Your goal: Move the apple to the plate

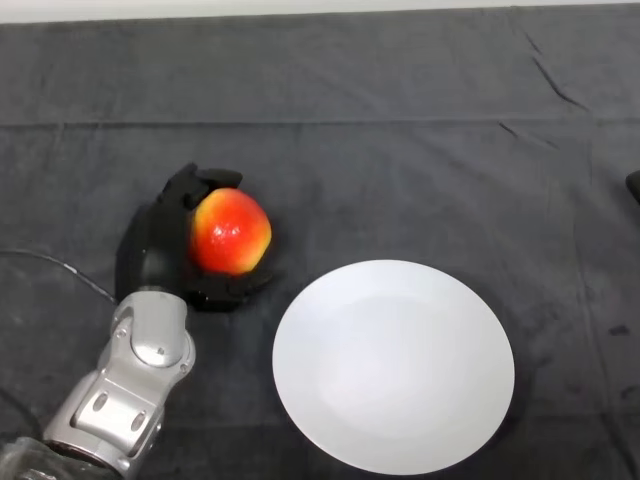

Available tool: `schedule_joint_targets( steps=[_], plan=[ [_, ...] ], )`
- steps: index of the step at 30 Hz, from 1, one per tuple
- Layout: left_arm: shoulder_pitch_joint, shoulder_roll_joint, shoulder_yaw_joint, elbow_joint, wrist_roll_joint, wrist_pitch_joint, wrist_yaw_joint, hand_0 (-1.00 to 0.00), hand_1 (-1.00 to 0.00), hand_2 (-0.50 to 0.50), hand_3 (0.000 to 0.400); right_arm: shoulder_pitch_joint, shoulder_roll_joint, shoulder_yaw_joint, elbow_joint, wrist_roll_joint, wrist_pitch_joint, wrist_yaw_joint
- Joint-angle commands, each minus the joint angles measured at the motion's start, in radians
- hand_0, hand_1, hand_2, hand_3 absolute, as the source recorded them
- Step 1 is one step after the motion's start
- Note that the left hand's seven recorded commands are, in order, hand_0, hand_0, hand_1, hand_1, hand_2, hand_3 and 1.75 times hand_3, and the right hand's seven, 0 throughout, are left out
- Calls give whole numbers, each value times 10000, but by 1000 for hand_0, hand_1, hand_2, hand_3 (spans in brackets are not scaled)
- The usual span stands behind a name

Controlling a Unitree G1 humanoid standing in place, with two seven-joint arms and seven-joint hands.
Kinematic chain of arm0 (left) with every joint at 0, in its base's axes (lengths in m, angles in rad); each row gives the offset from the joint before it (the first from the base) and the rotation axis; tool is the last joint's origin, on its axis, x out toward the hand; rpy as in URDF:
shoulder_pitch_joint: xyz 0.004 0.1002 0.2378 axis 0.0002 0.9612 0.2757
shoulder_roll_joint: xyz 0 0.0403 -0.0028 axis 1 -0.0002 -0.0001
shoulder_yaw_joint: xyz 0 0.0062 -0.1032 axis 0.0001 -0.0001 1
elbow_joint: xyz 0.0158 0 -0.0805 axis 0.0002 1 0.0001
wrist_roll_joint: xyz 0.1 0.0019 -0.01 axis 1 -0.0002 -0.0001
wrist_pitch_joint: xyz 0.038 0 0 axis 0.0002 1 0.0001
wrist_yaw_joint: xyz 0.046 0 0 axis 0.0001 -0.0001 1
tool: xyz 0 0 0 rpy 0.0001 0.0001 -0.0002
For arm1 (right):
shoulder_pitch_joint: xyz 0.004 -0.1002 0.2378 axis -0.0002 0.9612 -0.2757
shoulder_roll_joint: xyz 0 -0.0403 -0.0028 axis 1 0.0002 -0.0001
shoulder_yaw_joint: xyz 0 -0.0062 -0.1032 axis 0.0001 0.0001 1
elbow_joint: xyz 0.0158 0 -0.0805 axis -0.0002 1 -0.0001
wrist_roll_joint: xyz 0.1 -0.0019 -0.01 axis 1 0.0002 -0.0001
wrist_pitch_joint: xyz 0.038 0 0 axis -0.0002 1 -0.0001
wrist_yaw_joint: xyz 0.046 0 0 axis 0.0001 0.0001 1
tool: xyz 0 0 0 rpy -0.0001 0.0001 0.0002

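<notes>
The apple [231, 232] is sitting in the left hand [160, 245], just left of the plate [394, 365] and not yet over it. The hand is cupping it, fingers curling over the top and thumb under the near side. For this step, keeping that grip firm while carrying the apple rightward over the rim, then lowering it near the plate's centre above the surface [400, 120], should prevent rolling.
</notes>
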Motion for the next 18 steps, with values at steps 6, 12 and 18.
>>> schedule_joint_targets(
  steps=[6, 12, 18],
  plan=[
    [225, 530, 28, -1828, 603, 767, 9, -1000, -1000, 0, 400, 48, -246, -92, -178, 47, -5, -83],
    [430, 401, -299, -2839, 938, 1313, 130, -1000, -1000, 0, 400, 49, -245, -90, -181, 47, -6, -84],
    [501, 231, -901, -3539, 1236, 1780, 140, -1000, -1000, 0, 400, 49, -245, -89, -181, 48, -6, -84]
  ],
)
